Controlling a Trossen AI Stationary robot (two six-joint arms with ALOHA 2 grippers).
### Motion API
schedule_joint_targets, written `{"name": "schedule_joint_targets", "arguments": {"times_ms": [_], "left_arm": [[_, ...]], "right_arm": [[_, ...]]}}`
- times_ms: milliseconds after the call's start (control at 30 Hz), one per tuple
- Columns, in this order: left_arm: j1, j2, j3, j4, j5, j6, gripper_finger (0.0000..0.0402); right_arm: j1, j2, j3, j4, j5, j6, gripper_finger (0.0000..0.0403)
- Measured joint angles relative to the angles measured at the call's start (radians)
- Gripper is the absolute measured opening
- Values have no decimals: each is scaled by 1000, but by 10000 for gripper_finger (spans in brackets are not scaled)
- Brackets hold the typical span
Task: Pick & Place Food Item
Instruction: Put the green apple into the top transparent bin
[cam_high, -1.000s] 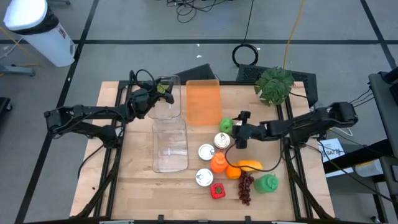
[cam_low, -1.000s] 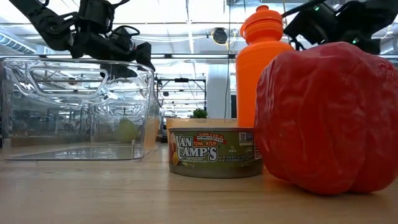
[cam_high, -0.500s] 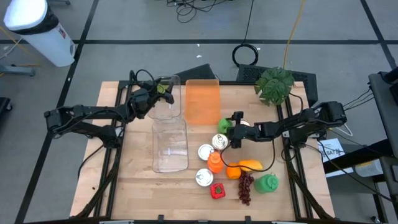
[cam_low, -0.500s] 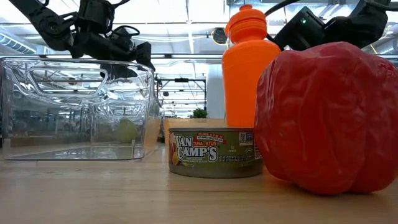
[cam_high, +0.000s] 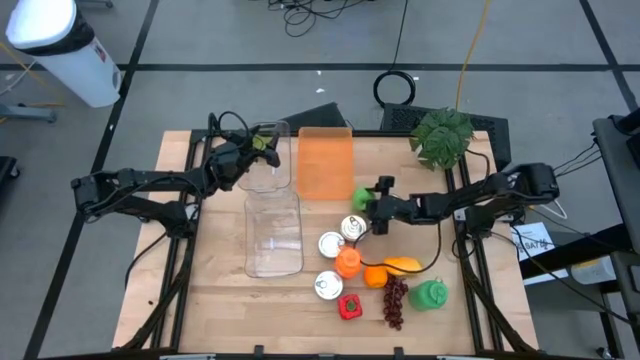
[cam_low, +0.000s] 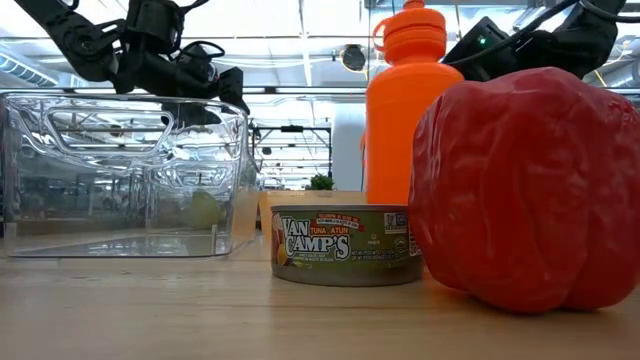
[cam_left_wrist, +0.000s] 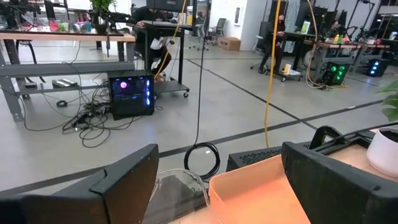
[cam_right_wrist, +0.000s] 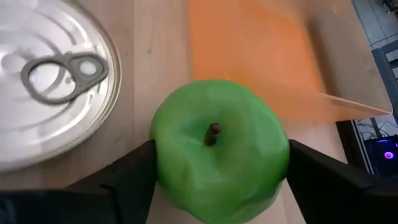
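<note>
The right claw (cam_high: 366, 207) is reaching in over the middle of the worktop (cam_high: 220, 290), and its two dark fingers (cam_right_wrist: 134, 174) are standing spread on either side of a green apple (cam_right_wrist: 217, 149), which is sitting upright on the wood with its stem facing the wrist camera. From the right wrist view it cannot be told whether the finger pads are pressing the skin or only flanking it. Just beside the claw, a silver ring-pull can (cam_right_wrist: 53, 78) is resting on the wood; on the far side of the apple an open orange bin is standing, its edge near the fruit. Farther from the claw toward the front edge, an orange bottle (cam_low: 412, 110) is standing upright, with a tuna tin (cam_low: 345, 245), a red pepper (cam_low: 525, 190), an orange (cam_high: 374, 277), a banana (cam_high: 402, 265) and dark grapes (cam_high: 396, 302) clustered around it. Well apart, across the worktop, a clear plastic tub (cam_high: 273, 232) is standing beside the left claw (cam_high: 250, 152), which is hovering with fingers spread over a second clear tub (cam_high: 265, 160). A potted plant (cam_high: 441, 135) is occupying the far corner.
</note>
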Motion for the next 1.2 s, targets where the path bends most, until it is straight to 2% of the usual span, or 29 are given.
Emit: {"name": "schedule_joint_targets", "arguments": {"times_ms": [67, 200, 300, 533, 633, 967, 1200], "left_arm": [[0, 0, 0, 0, 29, -2, 351], [-5, 0, 2, 17, 167, 4, 351], [-36, 1, 30, 6, 226, 24, 351], [-192, 13, 204, -204, 235, 124, 351], [-264, 46, 261, -238, 235, 165, 351], [-433, 302, 490, -273, 234, 447, 351], [-459, 530, 775, -569, 236, 459, 351]], "right_arm": [[8, -23, -1, -14, -1, 0, 294], [35, -99, -3, -25, 0, 4, 298], [56, -162, -3, -26, 0, 25, 297], [85, -264, -2, -26, -1, 114, 297], [92, -280, -2, -26, -1, 127, 297], [93, -282, -2, 39, 1, 147, 297], [93, -282, -2, 37, 2, 150, 297]]}}
